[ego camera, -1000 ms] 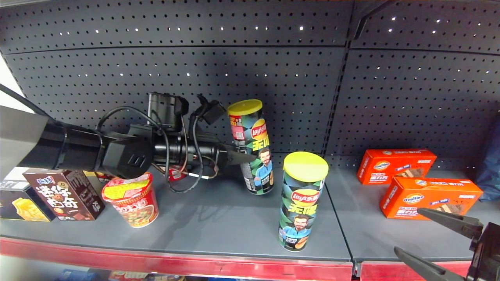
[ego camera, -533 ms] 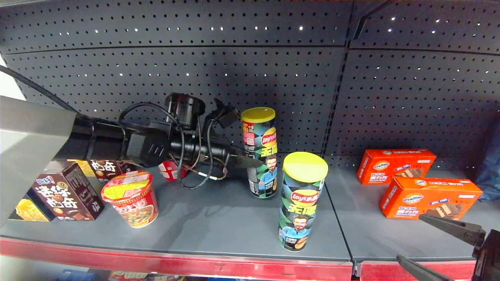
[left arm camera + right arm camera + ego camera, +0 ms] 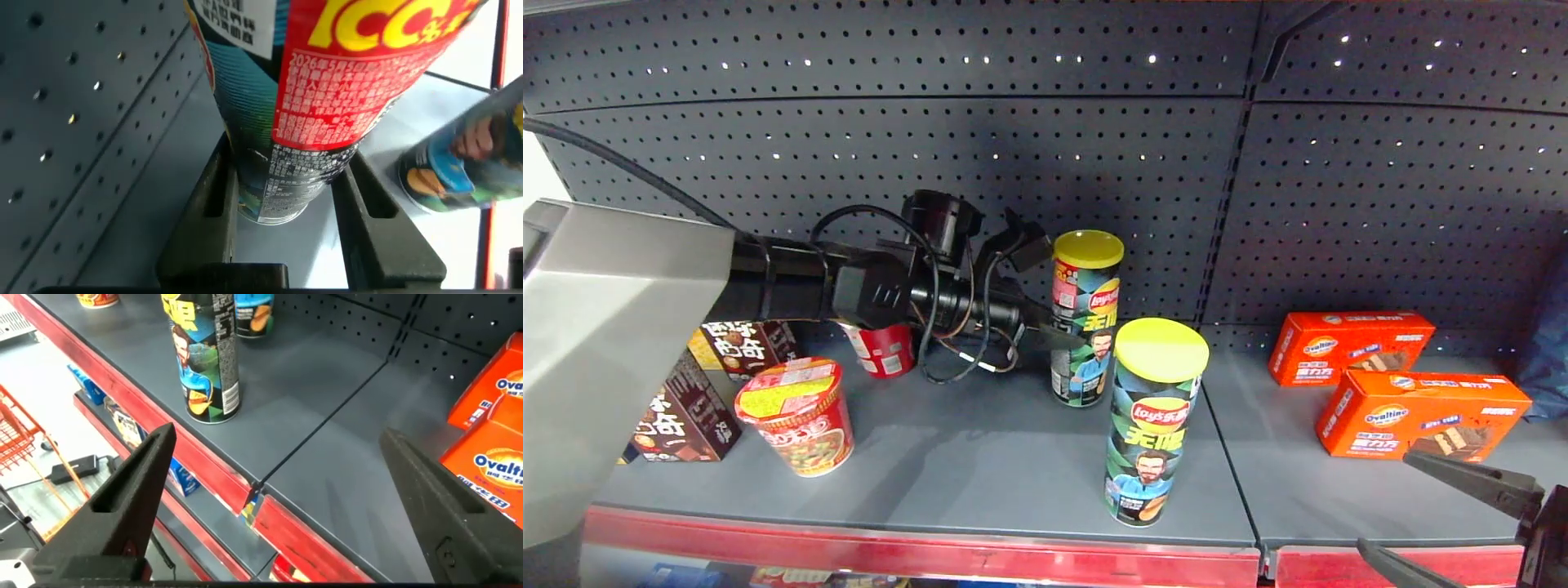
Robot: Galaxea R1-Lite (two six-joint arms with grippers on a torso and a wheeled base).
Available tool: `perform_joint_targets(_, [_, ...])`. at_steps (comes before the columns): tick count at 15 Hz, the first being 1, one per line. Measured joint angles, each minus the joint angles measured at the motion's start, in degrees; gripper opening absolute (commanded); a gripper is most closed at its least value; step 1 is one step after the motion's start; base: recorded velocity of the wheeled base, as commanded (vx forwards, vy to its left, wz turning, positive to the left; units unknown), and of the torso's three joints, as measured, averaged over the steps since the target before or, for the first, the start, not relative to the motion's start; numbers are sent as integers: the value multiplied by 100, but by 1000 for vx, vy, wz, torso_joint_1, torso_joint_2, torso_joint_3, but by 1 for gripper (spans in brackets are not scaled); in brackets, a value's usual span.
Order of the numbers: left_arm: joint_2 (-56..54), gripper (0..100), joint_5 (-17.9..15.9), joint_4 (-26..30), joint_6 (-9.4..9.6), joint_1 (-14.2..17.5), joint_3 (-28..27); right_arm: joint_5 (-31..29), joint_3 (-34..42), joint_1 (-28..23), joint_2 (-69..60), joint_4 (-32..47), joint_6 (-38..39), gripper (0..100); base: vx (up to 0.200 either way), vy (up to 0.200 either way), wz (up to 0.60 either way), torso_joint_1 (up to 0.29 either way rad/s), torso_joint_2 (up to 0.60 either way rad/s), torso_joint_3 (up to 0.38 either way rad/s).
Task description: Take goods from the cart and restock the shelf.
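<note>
1. Pinching a tall chip can (image 3: 1086, 318) around its lower half, the left pincer (image 3: 1058, 335) has one finger on each side of the tube; the left wrist view shows both fingers pressed against the printed wall
2. The held can stands upright with its yellow lid on top, toward the back of the grey shelf (image 3: 980, 465) and close to the pegboard panel (image 3: 931, 139); I cannot tell whether its base rests on the shelf or hangs just above it
3. A second chip can (image 3: 1156, 420) of the same design stands free and upright, nearer the shelf's red front edge (image 3: 915, 551) and a little to the right of the held one, apart from it
4. On the left part of the shelf a noodle cup (image 3: 800, 416) with a red and yellow lid stands near the front; a small red cup (image 3: 882, 349) sits behind it, under the left arm
5. Two brown boxes (image 3: 682, 416) stand at the far left, one behind the other, partly hidden by the arm
6. On the right section two orange boxes (image 3: 1421, 412) lie flat, one behind the other and near each other
7. The right pincer (image 3: 1382, 500) is spread wide with nothing between its fingers; it hovers at the front edge of the right section, in front of the nearer orange box
</note>
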Motion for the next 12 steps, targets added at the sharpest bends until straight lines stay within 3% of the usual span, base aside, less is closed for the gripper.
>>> perform_joint_targets(4, [295, 0, -33, -16, -4, -150, -446, 0, -5, 0, -2, 0, 46, 100, 0, 0, 0, 0, 0, 0])
perform_joint_targets(10, [553, 0, -33, -38, 5, -262, -642, 0, -5, -2, -2, -2, 52, 100, 0, 0, 0, 0, 0, 0])
perform_joint_targets(11, [575, 100, -40, -44, 7, -273, -647, 0, 15, -2, -2, 0, 52, 100, 0, 0, 0, 0, 0, 0])
perform_joint_targets(12, [597, 100, -43, -44, 11, -279, -652, 0, 35, -2, -5, 0, 52, 100, 0, 0, 0, 0, 0, 0])
